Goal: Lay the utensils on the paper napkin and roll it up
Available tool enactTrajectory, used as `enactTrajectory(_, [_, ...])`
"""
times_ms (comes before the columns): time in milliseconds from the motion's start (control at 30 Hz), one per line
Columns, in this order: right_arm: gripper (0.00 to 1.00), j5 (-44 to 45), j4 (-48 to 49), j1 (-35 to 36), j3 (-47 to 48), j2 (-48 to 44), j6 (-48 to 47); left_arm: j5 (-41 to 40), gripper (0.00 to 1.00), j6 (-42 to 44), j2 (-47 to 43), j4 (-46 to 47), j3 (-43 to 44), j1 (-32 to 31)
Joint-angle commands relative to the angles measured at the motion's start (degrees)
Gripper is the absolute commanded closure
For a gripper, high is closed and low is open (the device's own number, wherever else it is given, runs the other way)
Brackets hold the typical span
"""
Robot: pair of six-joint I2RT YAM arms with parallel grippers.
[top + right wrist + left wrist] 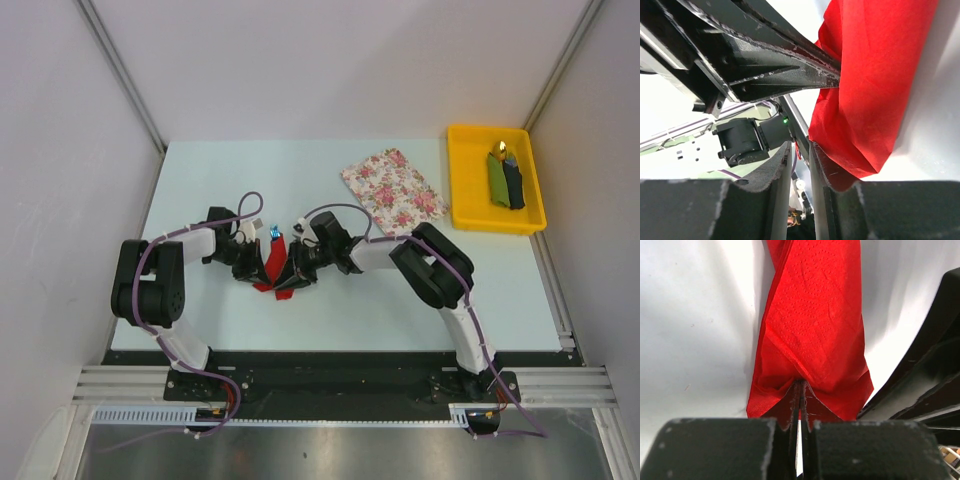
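The red paper napkin (272,262) lies partly rolled and twisted at the table's middle, between both grippers. A blue utensil tip (274,235) sticks out of its far end; the other utensils are hidden. My left gripper (256,262) is at the napkin's left side. In the left wrist view it (799,382) is shut, pinching a fold of the napkin (815,330) at its tips. My right gripper (294,272) is at the napkin's right side. In the right wrist view it (800,146) has a narrow empty gap, and the napkin (875,75) lies against the outside of one finger.
A pink floral cloth (393,190) lies at the back right. A yellow tray (460,180) at the far right holds a green roll (496,178) and a dark roll (515,186). Grey walls enclose the table. The left gripper's black body (765,60) fills the right wrist view's upper left.
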Motion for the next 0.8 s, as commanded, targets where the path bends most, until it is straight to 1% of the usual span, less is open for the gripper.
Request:
enactTrajectory(0, [0.75, 0.20, 2.05, 0.87, 0.27, 1.94, -0.59, -3.68, 1.00, 1.37, 0.35, 0.67, 0.21, -0.12])
enactTrajectory(167, [0.77, 0.11, 1.26, 1.40, 0.36, 3.97, -0.24, -3.06, 1.00, 1.20, 0.27, 0.75, 0.39, 0.14])
enactTrajectory(233, [0.77, -1.03, 2.92, 1.31, -0.42, 4.41, 0.90, -3.15, 1.00, 1.28, 0.35, 0.67, 0.47, 0.14])
enactTrajectory(367, [0.77, -2.87, 6.78, 1.31, -0.17, 2.22, 1.43, -3.41, 1.00, 1.46, 0.53, 0.58, 0.30, 0.14])
enactTrajectory(467, [0.76, -4.10, 7.84, 0.70, 0.88, -0.16, 1.61, -3.59, 1.00, 1.46, 0.62, 0.67, 0.12, 0.14])
enactTrajectory(567, [0.75, -4.81, 9.95, -0.09, 0.80, -2.09, 3.45, -3.50, 1.00, 1.64, 0.44, 0.58, 0.12, 0.14])
enactTrajectory(767, [0.76, -3.49, 12.07, -2.38, -1.75, -1.84, 5.66, -3.67, 1.00, 1.72, 0.27, 0.58, -0.05, 0.14])
